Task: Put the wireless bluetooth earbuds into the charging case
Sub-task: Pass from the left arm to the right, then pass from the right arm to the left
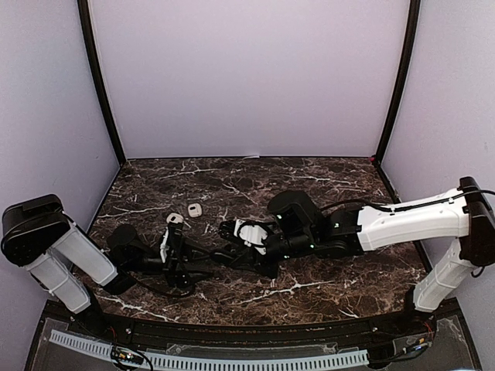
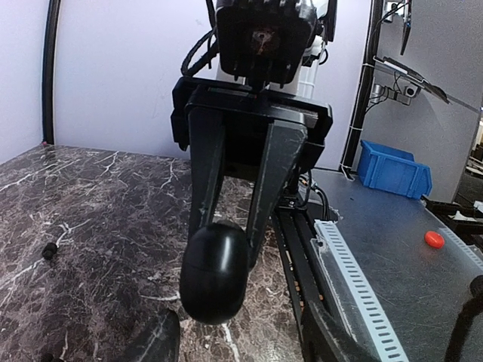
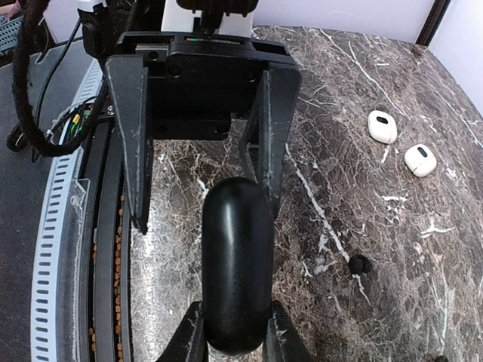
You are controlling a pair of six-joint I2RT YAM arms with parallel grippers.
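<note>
Two hands are meeting over one black charging case (image 3: 238,256), which is hanging above the near side of the marble desk (image 3: 362,75). The right hand (image 2: 225,243) is pinching the end nearest its own wrist between both fingers, while the left hand (image 3: 204,219) is standing spread about the far end, one finger just beside the shell and the other well apart from it; whether the nearer finger is touching cannot be told. The case is looking smooth, rounded and glossy, so it is probably going to handle as light, hard and slippery, best squeezed across its flat sides, and its lid appears shut. A tiny black lump, likely an earbud (image 3: 361,265), is lying on the marble near the case; it is probably going to roll or skid and is calling for a gentle pinch from above. Two white cases (image 3: 383,126) (image 3: 419,160) are resting close together farther off. Bare marble is lying open around the earbud, but the slotted cable strip (image 3: 64,226) is running along the desk's near edge just beside the hands, so a dropped case could be leaving the desk there.
</note>
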